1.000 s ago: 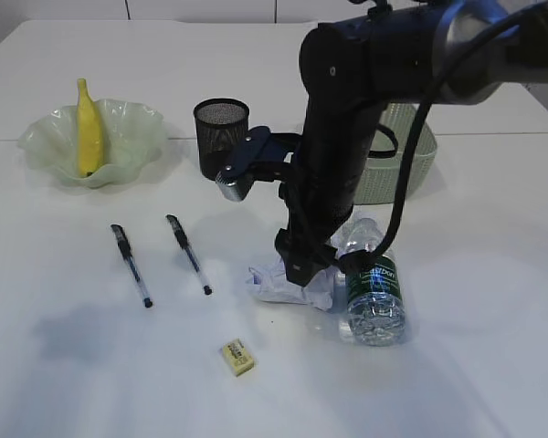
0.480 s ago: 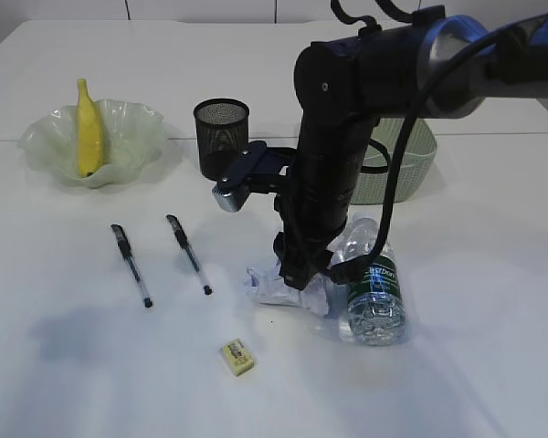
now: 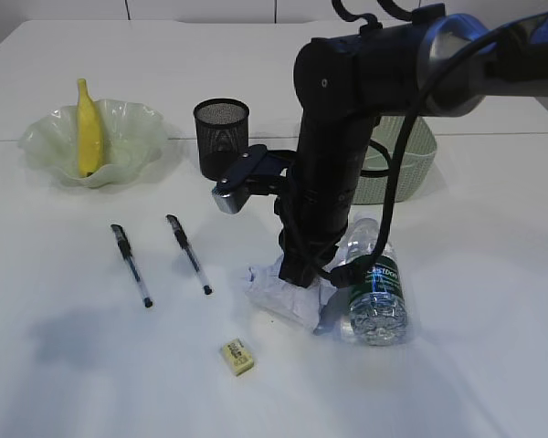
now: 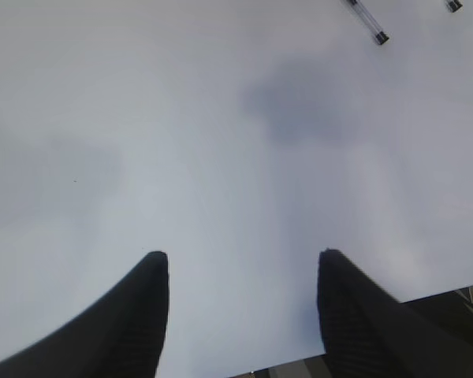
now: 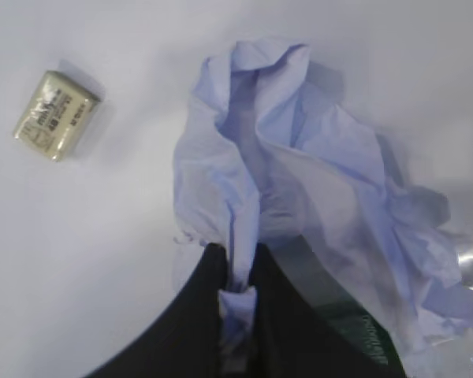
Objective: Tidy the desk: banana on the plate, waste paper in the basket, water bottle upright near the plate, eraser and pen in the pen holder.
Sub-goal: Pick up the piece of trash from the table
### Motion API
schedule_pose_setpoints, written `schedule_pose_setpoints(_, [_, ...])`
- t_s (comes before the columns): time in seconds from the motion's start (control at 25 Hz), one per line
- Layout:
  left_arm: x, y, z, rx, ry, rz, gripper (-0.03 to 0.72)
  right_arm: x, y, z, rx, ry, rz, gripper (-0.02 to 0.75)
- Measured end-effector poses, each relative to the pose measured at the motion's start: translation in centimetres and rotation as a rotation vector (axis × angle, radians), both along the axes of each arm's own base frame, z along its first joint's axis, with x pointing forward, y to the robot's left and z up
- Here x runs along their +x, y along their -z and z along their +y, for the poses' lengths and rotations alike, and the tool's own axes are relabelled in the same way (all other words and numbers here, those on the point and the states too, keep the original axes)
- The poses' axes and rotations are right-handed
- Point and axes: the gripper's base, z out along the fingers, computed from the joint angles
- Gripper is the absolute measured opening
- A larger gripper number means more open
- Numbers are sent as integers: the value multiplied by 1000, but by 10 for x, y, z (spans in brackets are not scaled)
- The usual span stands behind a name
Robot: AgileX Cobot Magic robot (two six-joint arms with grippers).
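Crumpled waste paper (image 3: 290, 299) lies mid-table against a water bottle (image 3: 375, 294) that is on its side. My right gripper (image 5: 238, 261) is shut on a fold of the waste paper (image 5: 284, 173); the arm comes straight down onto it (image 3: 299, 270). A yellow banana (image 3: 87, 128) rests on the pale green plate (image 3: 38, 139) at the far left. Two pens (image 3: 131, 265) (image 3: 188, 254) lie side by side, and an eraser (image 3: 237, 357) (image 5: 57, 114) is near the front. The black mesh pen holder (image 3: 221, 137) stands upright. My left gripper (image 4: 240, 264) is open over bare table.
The green woven basket (image 3: 409, 172) stands behind the right arm, partly hidden by it. The white table's (image 3: 493, 365) front edge shows under the left gripper (image 4: 378, 354). A pen end (image 4: 368, 24) shows at the top of the left wrist view.
My right gripper's jaws have closed on the waste paper, and the paper has shifted and stretched out slightly toward the front. The left gripper has not moved.
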Motion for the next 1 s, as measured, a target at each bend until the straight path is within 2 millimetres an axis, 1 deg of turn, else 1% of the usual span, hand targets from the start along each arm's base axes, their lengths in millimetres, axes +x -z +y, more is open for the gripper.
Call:
schedule_pose_setpoints(0.2, [0,0,0,0,0,2,430,1,-10,4,25,6,20,23])
schedule_pose_setpoints(0.48, [-1,0,0,0,1,6,431,6,-32,9,63,53,1,22])
schedule_pose_setpoints(0.56, [-1,0,0,0,1,8,431,6,-43,9,77,58,-19,22])
schedule_pose_setpoints(0.72, [0,0,0,0,0,4,430,5,-73,8,119,59,-91,22])
schedule_pose_setpoints(0.8, [1,0,0,-3,-1,-6,430,4,-85,6,133,79,-115,22])
schedule_pose_setpoints(1.0, [1,-1,-1,-15,-3,-18,430,9,-95,-2,104,195,-153,22])
